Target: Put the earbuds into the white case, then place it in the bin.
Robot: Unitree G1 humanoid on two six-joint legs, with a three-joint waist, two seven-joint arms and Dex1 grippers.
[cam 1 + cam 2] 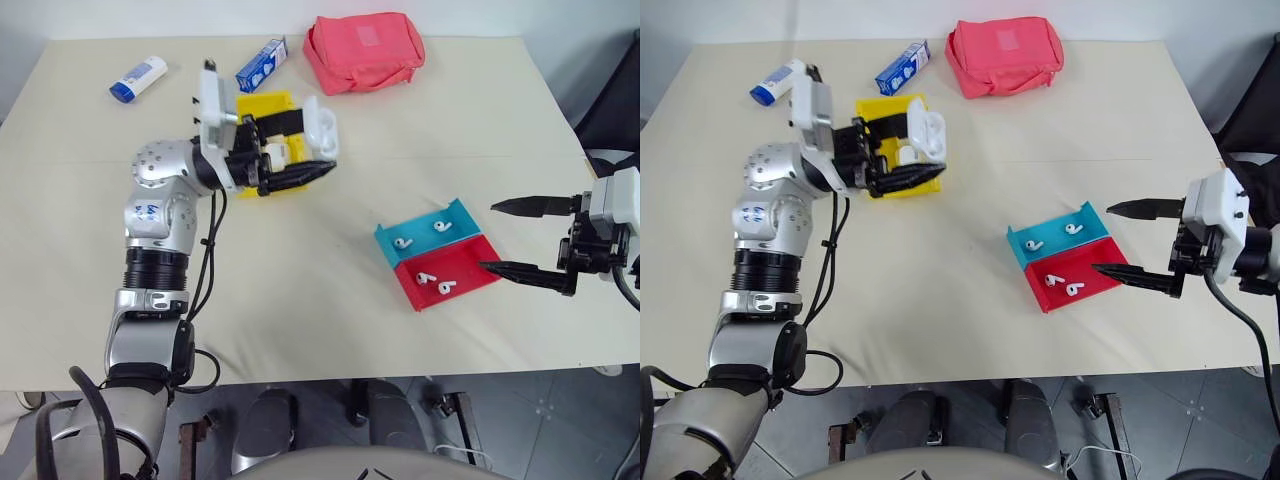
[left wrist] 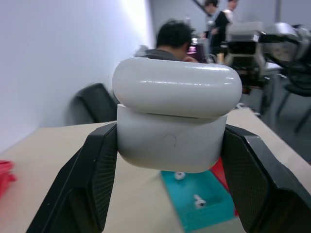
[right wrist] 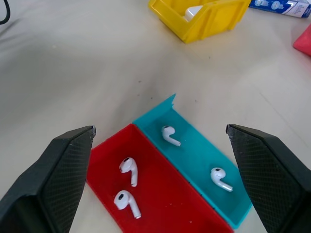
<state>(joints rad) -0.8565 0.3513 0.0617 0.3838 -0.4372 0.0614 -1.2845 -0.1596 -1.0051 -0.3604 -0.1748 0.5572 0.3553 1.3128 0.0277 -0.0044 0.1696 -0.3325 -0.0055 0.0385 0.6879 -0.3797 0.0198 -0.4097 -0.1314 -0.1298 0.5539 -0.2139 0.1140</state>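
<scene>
Left gripper (image 1: 318, 170): we see it clamped on the glossy white pebble-shaped case (image 1: 322, 130), held in the air over the bright yellow plastic bin (image 1: 262, 103) at our 11 o'clock.
Right gripper (image 1: 520, 238): spread wide, empty, beside the trays at 3 o'clock.
Case pose: long axis crosswise between the fingers, lid wide open.
Risk: we judge the small stemmed white earbuds (image 3: 170, 135) may miss or tip that lid.
Bench (image 1: 300, 300): carries everything else.

Left tool (image 1: 325, 168) points rightward, clamped on the case; right tool (image 1: 520, 238) gapes wide.
</scene>
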